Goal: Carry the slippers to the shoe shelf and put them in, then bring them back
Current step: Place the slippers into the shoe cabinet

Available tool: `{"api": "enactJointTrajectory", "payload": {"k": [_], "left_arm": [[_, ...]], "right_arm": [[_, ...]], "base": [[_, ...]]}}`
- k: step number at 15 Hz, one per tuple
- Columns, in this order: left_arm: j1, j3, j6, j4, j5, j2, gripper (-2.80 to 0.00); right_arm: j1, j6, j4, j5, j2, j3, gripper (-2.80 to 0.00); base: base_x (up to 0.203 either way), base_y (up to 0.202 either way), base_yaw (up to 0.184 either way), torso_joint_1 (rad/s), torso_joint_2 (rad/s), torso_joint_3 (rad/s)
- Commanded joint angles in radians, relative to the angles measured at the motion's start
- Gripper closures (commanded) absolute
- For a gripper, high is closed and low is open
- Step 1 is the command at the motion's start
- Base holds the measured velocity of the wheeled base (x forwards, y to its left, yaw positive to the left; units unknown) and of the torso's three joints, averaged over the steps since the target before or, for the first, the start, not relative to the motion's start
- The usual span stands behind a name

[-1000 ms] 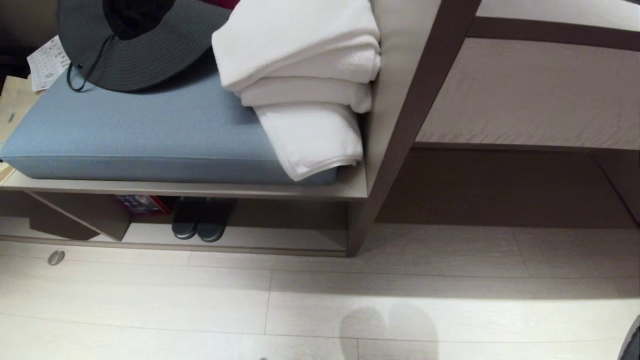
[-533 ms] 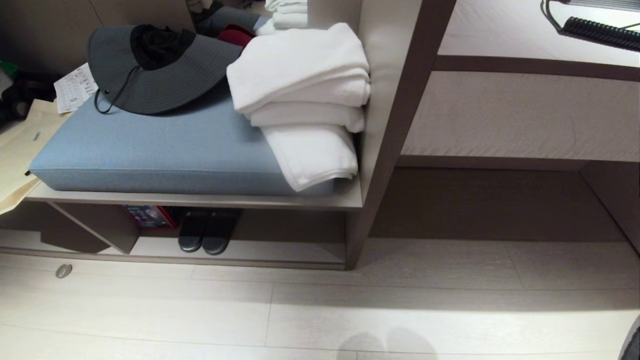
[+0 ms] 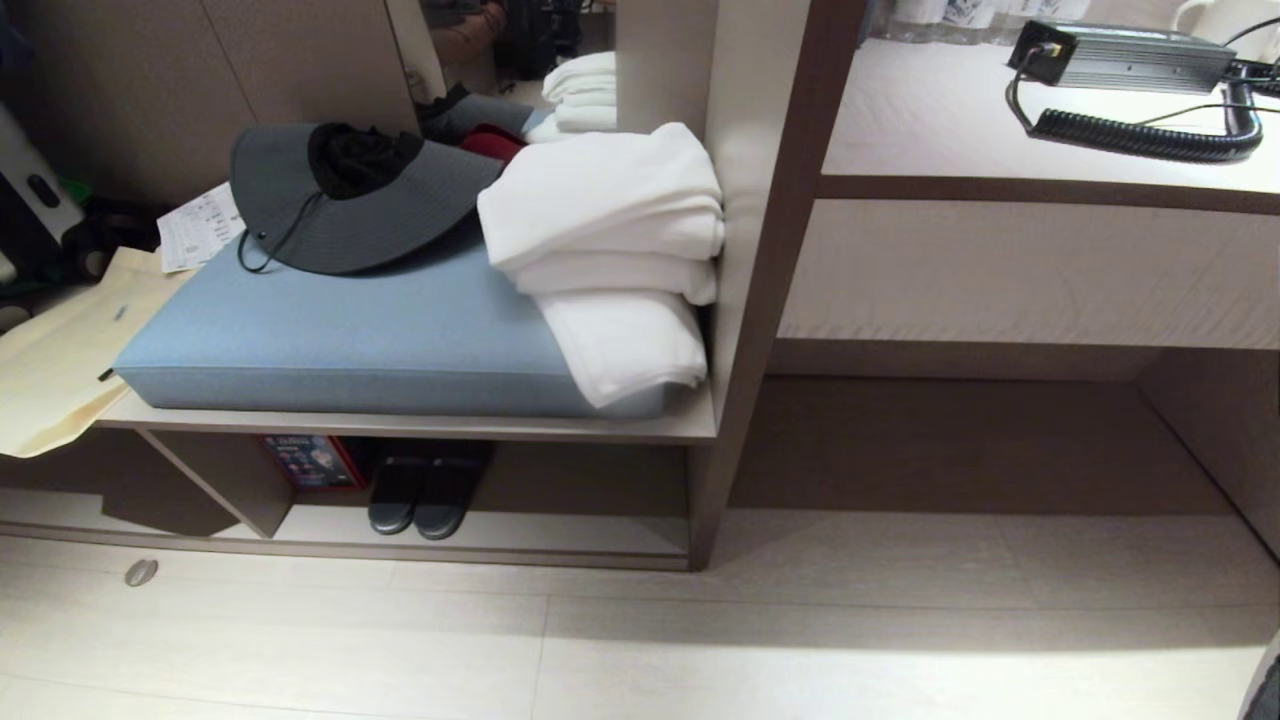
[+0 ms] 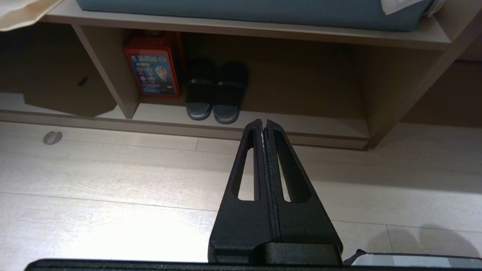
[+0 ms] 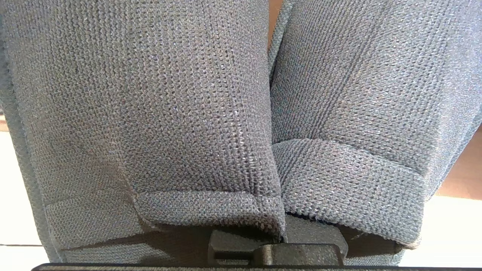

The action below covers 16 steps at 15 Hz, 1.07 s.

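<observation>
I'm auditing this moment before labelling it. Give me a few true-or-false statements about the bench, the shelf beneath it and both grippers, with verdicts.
1. A dark pair of shoes stands in the shelf beside a red box. True.
2. The left gripper is wide open. False: it is shut, holding nothing.
3. White towels lie stacked on the blue cushion. True.
4. The hat lies on the floor. False: it rests on the cushion.
5. The right gripper is empty. False: it is shut on the grey knit slippers.
</observation>
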Motion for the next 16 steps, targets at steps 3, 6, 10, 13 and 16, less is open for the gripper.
{"api": "enactJointTrajectory", "payload": {"k": [3, 6, 10, 13, 16], "left_arm": [[0.000, 0.001, -0.001, 0.000, 0.000, 0.001, 0.00], [0.000, 0.001, -0.001, -0.001, 0.000, 0.001, 0.00], [0.000, 0.000, -0.001, -0.001, 0.000, 0.001, 0.00], [0.000, 0.000, 0.003, 0.000, 0.000, 0.001, 0.00], [0.000, 0.000, 0.006, 0.000, 0.000, 0.001, 0.00]], "right_arm": [[0.000, -0.001, -0.001, 0.000, 0.000, 0.000, 0.00], [0.000, 0.001, -0.001, 0.000, 0.000, 0.000, 0.00], [0.000, -0.001, -0.001, 0.000, 0.000, 0.000, 0.00], [0.000, 0.001, -0.001, 0.000, 0.000, 0.000, 0.00], [0.000, 0.000, -0.001, 0.000, 0.000, 0.000, 0.00]], "base": [[0.000, 0.000, 0.000, 0.002, 0.00, 0.198], [0.000, 0.000, 0.000, 0.000, 0.00, 0.203], [0.000, 0.000, 0.000, 0.004, 0.00, 0.204], [0.000, 0.000, 0.000, 0.001, 0.00, 0.205], [0.000, 0.000, 0.000, 0.004, 0.00, 0.129]]}}
